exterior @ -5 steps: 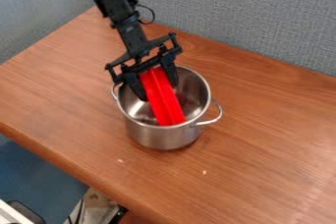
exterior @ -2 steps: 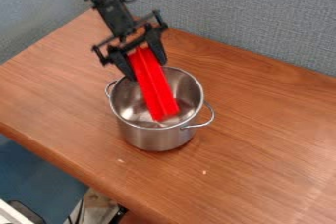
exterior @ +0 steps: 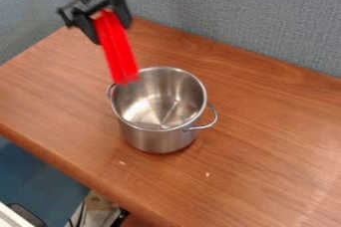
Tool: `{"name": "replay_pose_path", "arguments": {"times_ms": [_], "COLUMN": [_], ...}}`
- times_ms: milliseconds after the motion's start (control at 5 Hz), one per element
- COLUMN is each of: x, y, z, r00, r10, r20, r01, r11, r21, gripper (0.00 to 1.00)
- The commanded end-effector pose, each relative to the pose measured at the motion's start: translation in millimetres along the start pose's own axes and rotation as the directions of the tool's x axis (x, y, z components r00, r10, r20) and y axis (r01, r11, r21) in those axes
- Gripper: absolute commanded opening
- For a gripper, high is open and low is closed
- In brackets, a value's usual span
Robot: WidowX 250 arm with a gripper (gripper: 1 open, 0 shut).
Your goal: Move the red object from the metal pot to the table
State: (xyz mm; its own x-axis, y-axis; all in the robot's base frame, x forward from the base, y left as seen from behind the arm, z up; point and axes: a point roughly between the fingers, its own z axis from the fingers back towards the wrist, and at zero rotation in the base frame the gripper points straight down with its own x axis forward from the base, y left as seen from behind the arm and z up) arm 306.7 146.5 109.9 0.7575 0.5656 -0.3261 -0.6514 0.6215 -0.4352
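In the camera view, the red bar point(exterior: 116, 48) is gripped near its top by the gripper point(exterior: 99, 14), its lower end just above or behind the pot's point(exterior: 162, 121) rim. The bar should be lifted until the rim is surely cleared, then carried sideways and lowered gently onto the surface point(exterior: 273, 136).

One metal pot point(exterior: 163, 136), one red object point(exterior: 116, 48), one table point(exterior: 253, 141)

Even, moderately bright light leaves soft pale highlights inside the shiny round stainless-steel pot point(exterior: 160, 131) and a faint sheen on the reddish-brown wood-grain tabletop point(exterior: 253, 156). The bright red rectangular bar point(exterior: 116, 48) looks blurred; fine detail is coarse throughout.
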Motion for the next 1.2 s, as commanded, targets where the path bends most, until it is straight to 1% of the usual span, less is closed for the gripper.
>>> {"name": "replay_pose_path", "arguments": {"times_ms": [0,200,400,600,800,1000], "x": [5.0,7.6,17.3,24.1,9.7,-6.9], "y": [8,14,25,34,33,22], "z": [27.6,24.9,17.7,11.9,-24.0,-39.8], "r00": [0.997,0.991,0.977,0.963,0.975,0.987], "r10": [0.037,0.092,0.165,0.216,0.154,0.075], "r20": [0.068,0.102,0.137,0.16,0.157,0.14], "r01": [-0.035,-0.086,-0.155,-0.206,-0.145,-0.066], "r11": [0.999,0.994,0.985,0.975,0.987,0.995], "r21": [-0.03,-0.064,-0.078,-0.079,-0.066,-0.072], "gripper": [0.0,0.0,0.0,0.0,0.0,0.0]}}
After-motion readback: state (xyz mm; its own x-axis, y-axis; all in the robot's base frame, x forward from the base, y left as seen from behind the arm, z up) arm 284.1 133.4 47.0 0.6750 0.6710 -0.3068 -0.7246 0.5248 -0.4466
